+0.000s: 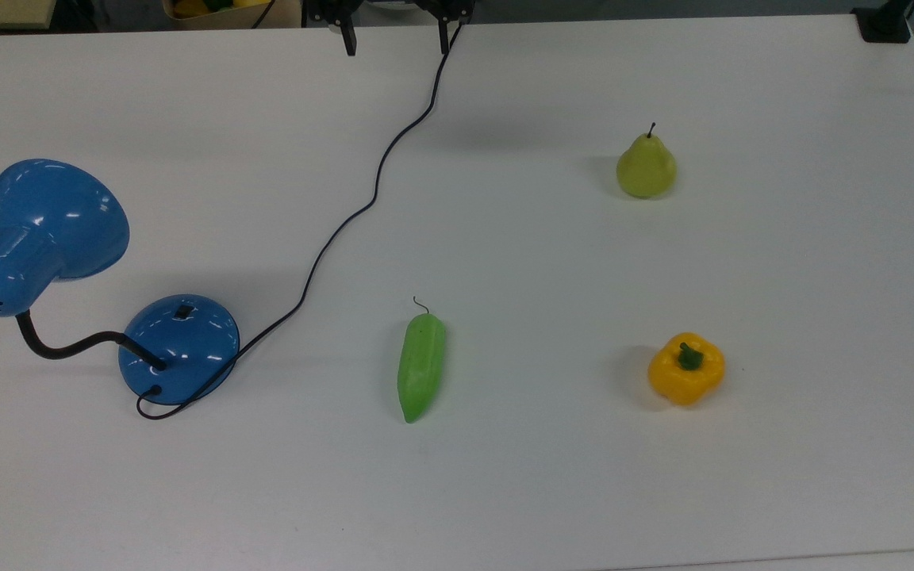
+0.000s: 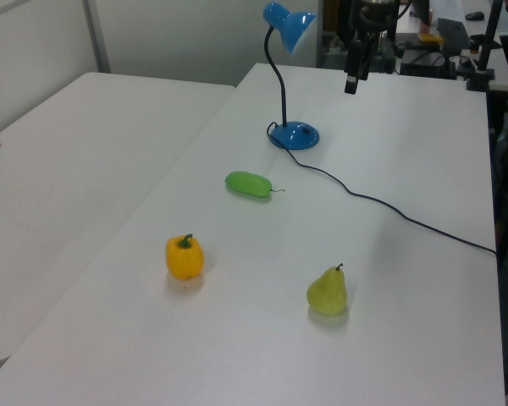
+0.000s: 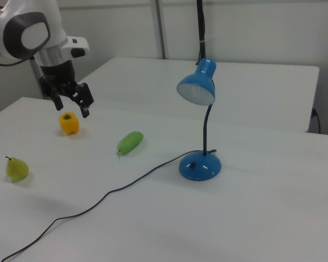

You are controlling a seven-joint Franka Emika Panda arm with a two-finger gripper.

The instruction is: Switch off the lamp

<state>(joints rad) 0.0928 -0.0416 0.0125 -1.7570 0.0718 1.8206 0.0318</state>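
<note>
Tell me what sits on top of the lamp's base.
On the base sit a small black switch, the gooseneck's foot and the cord's entry. What lies beneath the base is hidden.

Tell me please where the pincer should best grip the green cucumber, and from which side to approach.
Grip the green cucumber across its thick middle, coming straight down from above. It lies flat on the table with open space along both long sides, so the open pincer could probably straddle its narrow width there.
</note>
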